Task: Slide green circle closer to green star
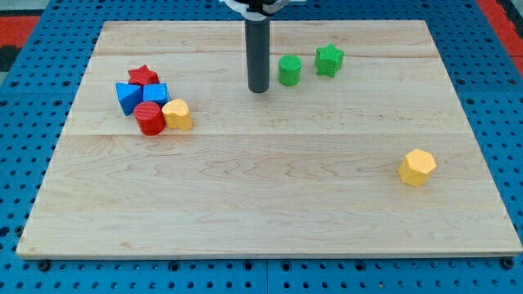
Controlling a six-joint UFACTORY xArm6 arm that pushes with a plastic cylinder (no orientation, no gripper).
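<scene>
The green circle (289, 70) stands near the view's top, just right of centre. The green star (329, 60) is a short gap to its right and slightly higher. My tip (258, 89) rests on the board just left of the green circle and a little lower, a small gap apart from it. The dark rod rises straight up from the tip to the view's top edge.
A cluster sits at the view's left: red star (143, 77), two blue blocks (128, 96) (155, 93), red circle (149, 118), yellow block (177, 114). A yellow hexagon (417, 167) sits alone at the right. The wooden board (270, 204) lies on blue pegboard.
</scene>
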